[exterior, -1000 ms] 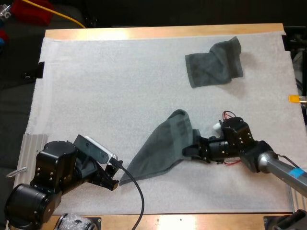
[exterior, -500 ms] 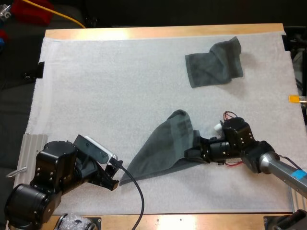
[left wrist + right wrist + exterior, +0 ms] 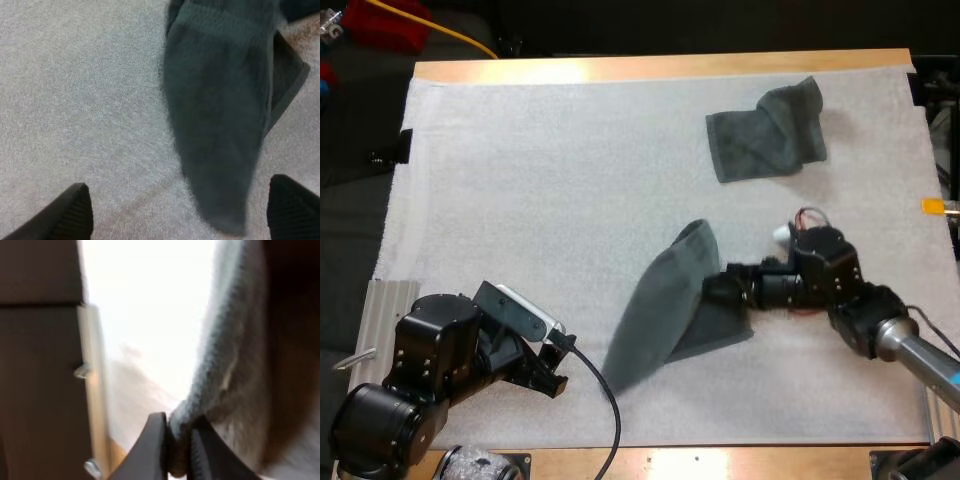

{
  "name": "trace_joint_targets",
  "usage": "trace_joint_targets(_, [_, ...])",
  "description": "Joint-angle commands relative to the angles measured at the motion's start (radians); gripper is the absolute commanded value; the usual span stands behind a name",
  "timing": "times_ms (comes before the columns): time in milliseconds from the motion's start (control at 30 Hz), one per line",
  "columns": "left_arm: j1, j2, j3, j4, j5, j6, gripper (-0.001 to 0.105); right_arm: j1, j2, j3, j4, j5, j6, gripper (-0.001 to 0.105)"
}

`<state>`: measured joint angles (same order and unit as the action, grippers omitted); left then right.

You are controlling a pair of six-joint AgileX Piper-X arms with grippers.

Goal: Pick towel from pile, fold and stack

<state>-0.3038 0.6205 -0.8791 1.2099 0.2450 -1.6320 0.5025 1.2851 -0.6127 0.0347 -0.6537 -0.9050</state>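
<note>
A dark grey-green towel (image 3: 670, 305) lies on the white mat (image 3: 540, 190) at mid front, one edge lifted. My right gripper (image 3: 713, 291) is shut on that edge; in the right wrist view its fingers (image 3: 159, 447) pinch the towel's hem (image 3: 210, 370). My left gripper (image 3: 552, 375) stands open near the front left, just left of the towel's lower tip. In the left wrist view its fingertips (image 3: 70, 212) stand wide apart with the towel's tip (image 3: 220, 150) between and beyond them, untouched. A second towel (image 3: 766, 132) lies loosely folded at the back right.
The mat's far and right parts around the second towel are bare. The wooden table edge (image 3: 660, 66) runs along the back.
My right gripper has lifted and pulled the towel's edge back. The towel's lower tip has slid away from my left gripper. The left arm has not moved.
</note>
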Motion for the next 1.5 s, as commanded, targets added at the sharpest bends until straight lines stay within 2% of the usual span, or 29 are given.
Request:
trace_joint_targets(0, [-0.004, -0.001, -0.011, 0.004, -0.003, -0.008, 0.069, 0.004, -0.016, -0.027, -0.008, 0.007, -0.017, 0.000])
trace_joint_targets(333, [-0.004, -0.001, -0.011, -0.003, -0.003, -0.008, 0.069, 0.037, -0.021, -0.193, 0.007, 0.015, -0.017, 0.000])
trace_joint_targets(500, [-0.004, -0.001, -0.011, -0.003, -0.003, -0.008, 0.069, 0.115, 0.014, -0.239, 0.007, 0.113, -0.017, 0.000])
trace_joint_targets(667, [-0.004, -0.001, -0.011, -0.003, -0.003, -0.008, 0.069, 0.147, 0.092, -0.249, -0.002, 0.149, -0.017, 0.000])
trace_joint_targets(800, [-0.004, -0.001, -0.011, -0.003, -0.003, -0.008, 0.069, 0.165, 0.169, -0.249, -0.092, 0.161, 0.004, 0.000])
trace_joint_targets(833, [-0.004, -0.001, -0.011, -0.003, 0.009, -0.008, 0.069, 0.166, 0.243, -0.249, -0.227, 0.163, 0.097, 0.000])
trace_joint_targets(933, [-0.004, -0.001, -0.011, -0.003, 0.019, -0.008, 0.069, 0.166, 0.281, -0.249, -0.317, 0.157, 0.160, 0.000])
trace_joint_targets(1000, [-0.004, -0.001, -0.011, -0.003, 0.019, -0.008, 0.069, 0.166, 0.306, -0.249, -0.369, 0.153, 0.182, 0.006])
trace_joint_targets(1067, [-0.004, -0.001, -0.011, -0.003, 0.019, -0.008, 0.069, 0.166, 0.321, -0.250, -0.385, 0.147, 0.187, 0.023])
trace_joint_targets(1100, [-0.004, -0.001, -0.011, -0.003, 0.019, -0.008, 0.069, 0.166, 0.324, -0.253, -0.389, 0.143, 0.187, 0.044])
trace_joint_targets(1167, [-0.004, -0.001, -0.011, -0.003, 0.019, -0.008, 0.069, 0.166, 0.323, -0.254, -0.425, 0.134, 0.184, 0.066])
trace_joint_targets(1233, [-0.004, -0.001, -0.011, -0.003, 0.019, -0.008, 0.069, 0.166, 0.323, -0.254, -0.495, 0.114, 0.184, 0.081])
trace_joint_targets(1267, [-0.004, -0.001, -0.011, -0.003, 0.019, -0.008, 0.069, 0.166, 0.323, -0.254, -0.512, 0.109, 0.184, 0.082])
trace_joint_targets(1400, [-0.004, -0.001, -0.011, -0.003, 0.019, -0.008, 0.069, 0.166, 0.318, -0.256, -0.503, -0.010, 0.184, 0.070])
trace_joint_targets(1433, [-0.004, -0.001, -0.011, -0.003, 0.019, -0.008, 0.069, 0.166, 0.317, -0.256, -0.495, -0.019, 0.184, 0.070])
trace_joint_targets(1467, [-0.004, -0.001, -0.011, -0.003, 0.019, -0.008, 0.069, 0.166, 0.308, -0.256, -0.400, -0.038, 0.129, 0.070])
